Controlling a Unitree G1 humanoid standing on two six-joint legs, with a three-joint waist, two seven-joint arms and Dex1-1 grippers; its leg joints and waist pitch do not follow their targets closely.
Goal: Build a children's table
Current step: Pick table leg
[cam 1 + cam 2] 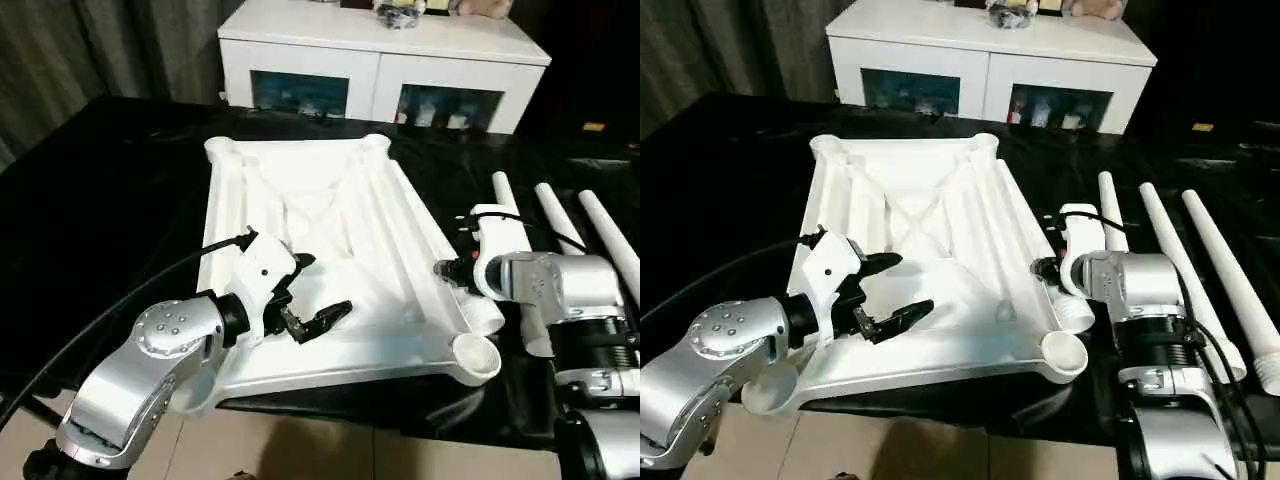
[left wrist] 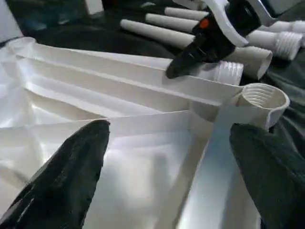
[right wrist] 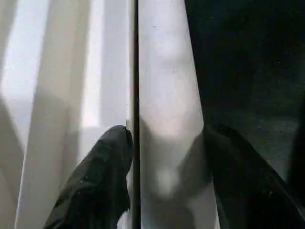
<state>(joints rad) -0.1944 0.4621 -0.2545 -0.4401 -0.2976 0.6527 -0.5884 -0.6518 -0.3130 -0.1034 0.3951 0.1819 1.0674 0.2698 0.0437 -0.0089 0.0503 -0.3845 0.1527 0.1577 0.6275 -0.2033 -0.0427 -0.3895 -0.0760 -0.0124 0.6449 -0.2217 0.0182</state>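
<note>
Here, tabletop [image 1: 330,250]: white moulded plastic, lying underside up on the black-covered table [image 1: 110,200]; long axis runs away from the robot toward the white cabinet [image 1: 380,60].
Underside: raised ribs crossing diagonally, with a rounded socket at each corner; the near right socket [image 2: 261,98] is threaded inside, a detail the left wrist view gives.
Held leg [image 3: 167,109]: white, smooth, round, lying just beside the tabletop's right edge, its threaded end [image 2: 228,72] near that socket.
Right gripper [image 3: 167,157]: black fingers partly open, straddling this leg, one on each side; firm clamping cannot be told.
Left gripper [image 1: 312,290]: spread wide, holding nothing, above the ribbed surface at the near left.
Spare legs [image 1: 1200,260]: three tapered white rods on the black cover at right, roughly parallel to the tabletop's long axis.
</note>
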